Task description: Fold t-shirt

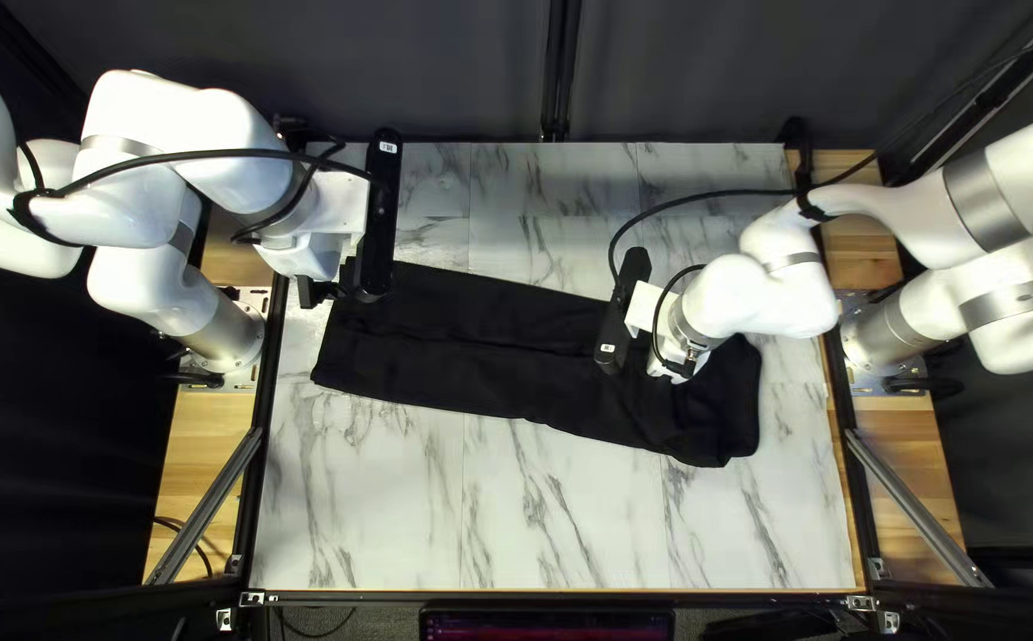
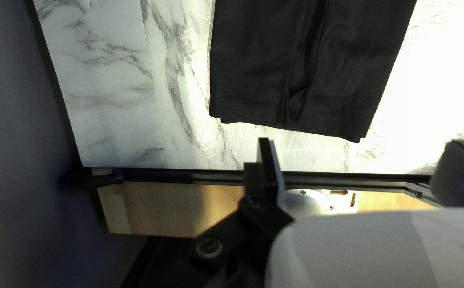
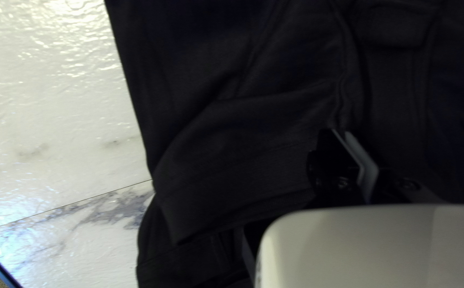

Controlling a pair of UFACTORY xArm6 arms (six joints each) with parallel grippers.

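Note:
A black garment (image 1: 481, 344), long and narrow and more like trousers than a t-shirt, lies flat and slanting across the table. My left gripper (image 1: 329, 289) is over the garment's left end; in the left wrist view the left gripper (image 2: 365, 165) stands open, holding nothing, with the garment's hems (image 2: 290, 120) just ahead. My right gripper (image 1: 662, 370) is low over the wider right part, its fingertips hidden there by the arm. In the right wrist view the right gripper (image 3: 346, 136) is shut over the creased cloth (image 3: 253, 144), with no cloth visible between its pads.
Marbled table surface (image 1: 398, 511) shows in front of the garment and behind it. A dark frame rail (image 2: 189, 176) runs along the left table edge, beside a wooden strip (image 2: 157, 205). The right arm's cable (image 1: 694, 196) arcs above the table's far right part.

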